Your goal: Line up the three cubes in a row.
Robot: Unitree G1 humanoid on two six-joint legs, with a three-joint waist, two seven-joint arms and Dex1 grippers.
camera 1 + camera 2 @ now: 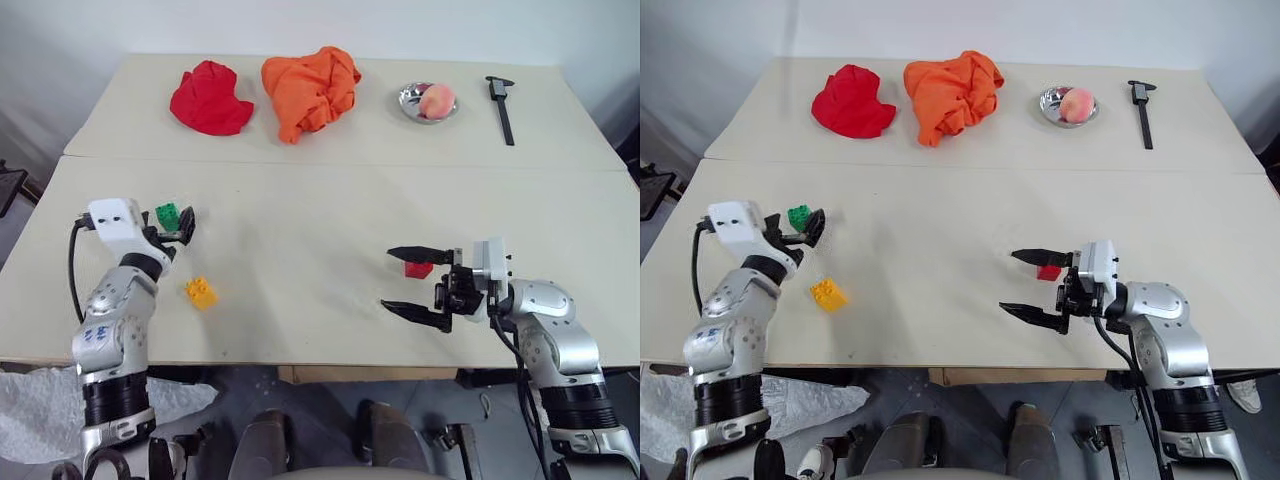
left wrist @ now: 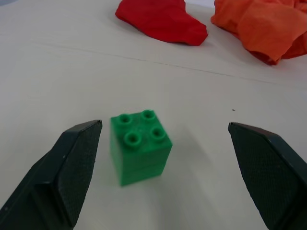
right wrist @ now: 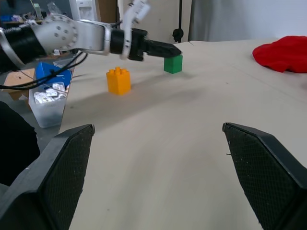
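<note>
Green cube (image 2: 140, 147) upright, studs up, between spread left hand (image 2: 177, 167) fingers, right hand (image 1: 415, 283) spread.

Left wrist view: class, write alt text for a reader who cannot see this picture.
A green cube, a studded toy brick, stands upright on a pale table, untouched between the two black fingers of the open left gripper. Behind it lie a red cloth and an orange cloth.

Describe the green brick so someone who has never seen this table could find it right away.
On the near table, look by its left edge, where the left gripper stands open around the green brick. The yellow-orange brick sits nearer the front edge; only the green one lies between black fingers.
</note>
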